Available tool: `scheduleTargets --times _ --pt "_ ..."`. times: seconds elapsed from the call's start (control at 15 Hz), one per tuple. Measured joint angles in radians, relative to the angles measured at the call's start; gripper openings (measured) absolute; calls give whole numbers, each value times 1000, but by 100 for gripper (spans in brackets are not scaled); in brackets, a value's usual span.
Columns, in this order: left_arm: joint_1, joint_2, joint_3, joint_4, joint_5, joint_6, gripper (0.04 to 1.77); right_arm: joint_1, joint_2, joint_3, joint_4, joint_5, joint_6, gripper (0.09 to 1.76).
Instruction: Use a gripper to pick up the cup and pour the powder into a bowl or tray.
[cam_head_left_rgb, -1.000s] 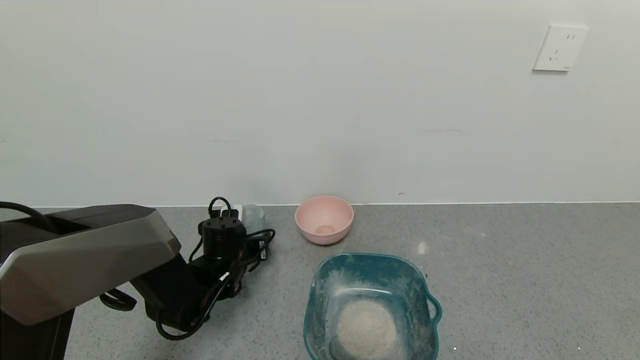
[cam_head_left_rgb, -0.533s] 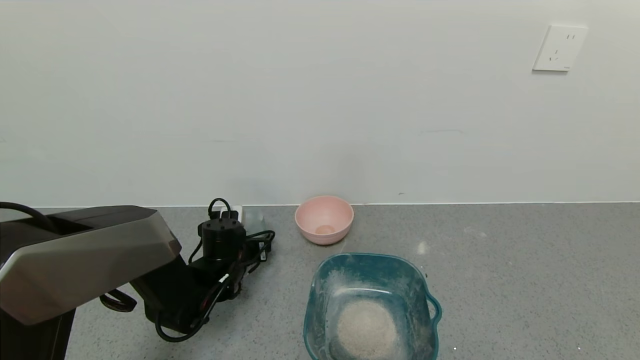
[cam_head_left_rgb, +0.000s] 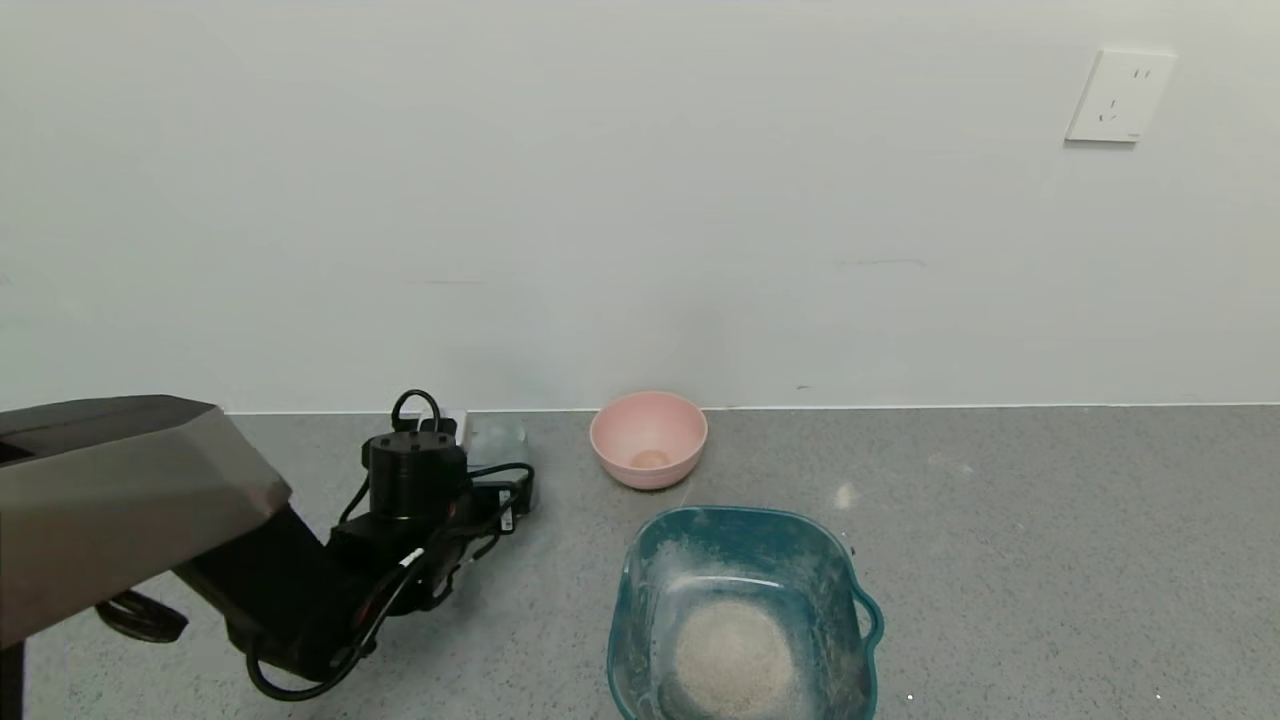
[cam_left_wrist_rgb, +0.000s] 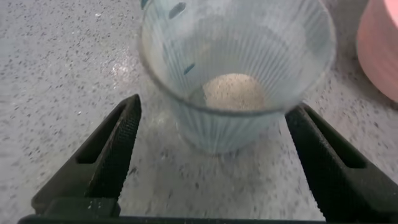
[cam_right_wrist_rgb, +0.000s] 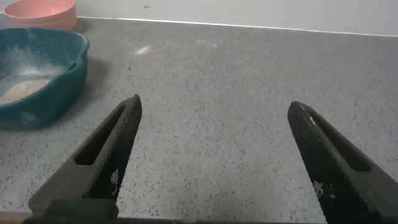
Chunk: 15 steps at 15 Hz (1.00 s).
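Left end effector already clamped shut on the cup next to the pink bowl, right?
Not clamped. The left wrist view shows the left end effector open, fingers either side of the cup with clear gaps. The cup does sit beside the pink bowl.

Left arm reaching low, right gripper idle.
The left gripper (cam_left_wrist_rgb: 211, 124) extends forward near the counter surface, fingers (cam_left_wrist_rgb: 115, 149) spread wide apart; the right gripper (cam_right_wrist_rgb: 214, 118) hovers likewise spread, holding nothing.
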Motion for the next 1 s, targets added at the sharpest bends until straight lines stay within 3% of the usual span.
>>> scheduleTargets --times 0.27,0.73,1.0 --pt "1 -237 70 188 -35 2 168 0 0 0 0 0 0 171" --pt "-12 -794 82 690 -58 9 170 0 0 0 0 0 0 171" --pt "-16 -1088 98 866 -58 6 170 0 0 0 0 0 0 171"
